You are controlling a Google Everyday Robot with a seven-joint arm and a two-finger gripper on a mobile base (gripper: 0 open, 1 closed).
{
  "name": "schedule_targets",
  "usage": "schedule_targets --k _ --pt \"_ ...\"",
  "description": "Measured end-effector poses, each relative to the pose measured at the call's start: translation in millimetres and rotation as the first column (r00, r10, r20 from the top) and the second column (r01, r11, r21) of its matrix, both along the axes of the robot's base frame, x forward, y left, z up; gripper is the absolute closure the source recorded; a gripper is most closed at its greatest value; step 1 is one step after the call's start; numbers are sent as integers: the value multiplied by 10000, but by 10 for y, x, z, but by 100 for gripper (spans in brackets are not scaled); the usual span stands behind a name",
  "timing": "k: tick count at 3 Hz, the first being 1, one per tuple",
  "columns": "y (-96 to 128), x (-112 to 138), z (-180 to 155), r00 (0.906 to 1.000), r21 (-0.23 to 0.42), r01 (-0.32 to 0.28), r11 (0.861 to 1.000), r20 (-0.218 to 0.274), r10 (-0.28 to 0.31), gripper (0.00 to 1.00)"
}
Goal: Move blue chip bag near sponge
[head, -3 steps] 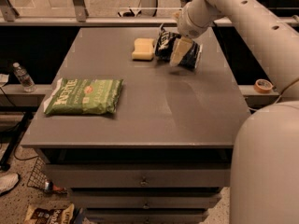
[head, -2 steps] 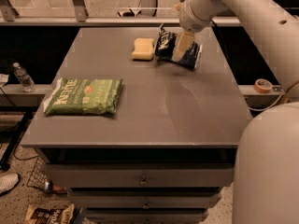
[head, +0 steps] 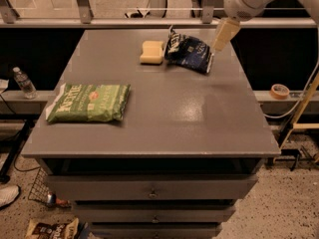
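Observation:
The blue chip bag (head: 189, 52) lies on the grey table (head: 164, 108) at the back, its left end right beside the pale yellow sponge (head: 152, 52). My gripper (head: 220, 44) hangs just above and to the right of the bag's right end. It is open, holds nothing and is clear of the bag. The white arm reaches in from the top right.
A green chip bag (head: 89, 102) lies at the table's left front. A water bottle (head: 24, 82) stands on a ledge to the left. A tape roll (head: 279, 90) lies on the ledge to the right. Drawers sit below the tabletop, and a railing runs behind it.
The gripper was on the blue chip bag. It has risen up and to the right. The bag still lies next to the sponge.

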State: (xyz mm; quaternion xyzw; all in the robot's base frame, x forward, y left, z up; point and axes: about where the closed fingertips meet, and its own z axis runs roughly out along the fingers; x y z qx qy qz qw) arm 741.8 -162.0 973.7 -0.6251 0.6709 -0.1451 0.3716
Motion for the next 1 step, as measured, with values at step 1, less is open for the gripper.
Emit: schedule_targets --k 1 --pt "-26 -49 -118 9997 -7 109 9999 -197 -109 0"
